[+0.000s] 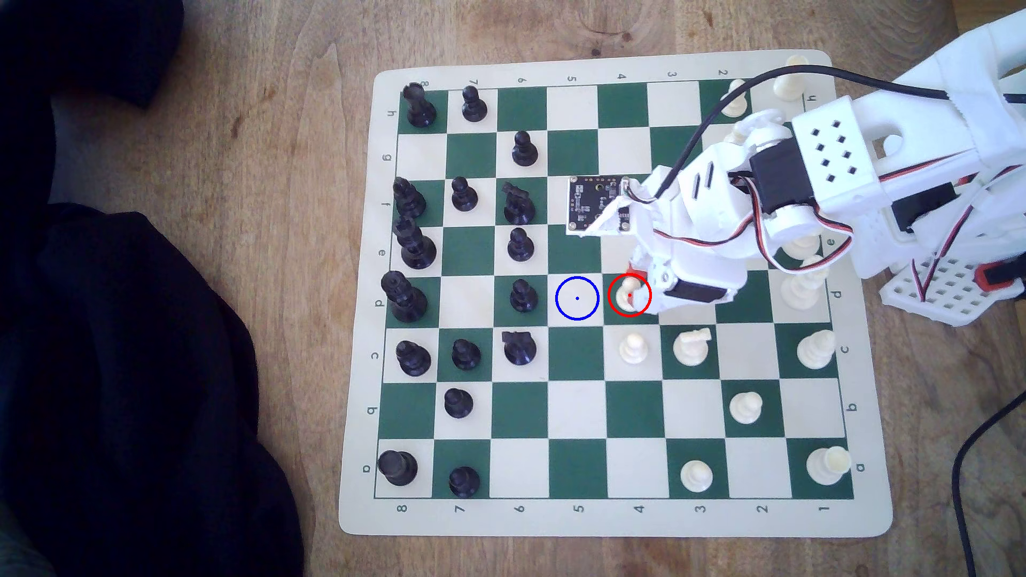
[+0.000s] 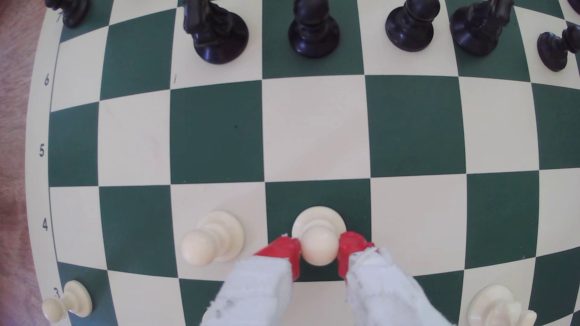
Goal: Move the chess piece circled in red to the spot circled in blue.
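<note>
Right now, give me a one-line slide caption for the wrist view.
Red-tipped gripper pinching the cream pawn's ball head on its green square, cream target square directly ahead.

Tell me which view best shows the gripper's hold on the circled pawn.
The wrist view: the red fingertips flank the pawn at its ball head. In the exterior view the gripper partly covers the pawn inside the red ring.

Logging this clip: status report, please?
Tool shut on cream pawn's head. Pawn on its green square, base down. Blue-ringed square adjacent, free. Path clear.
</note>
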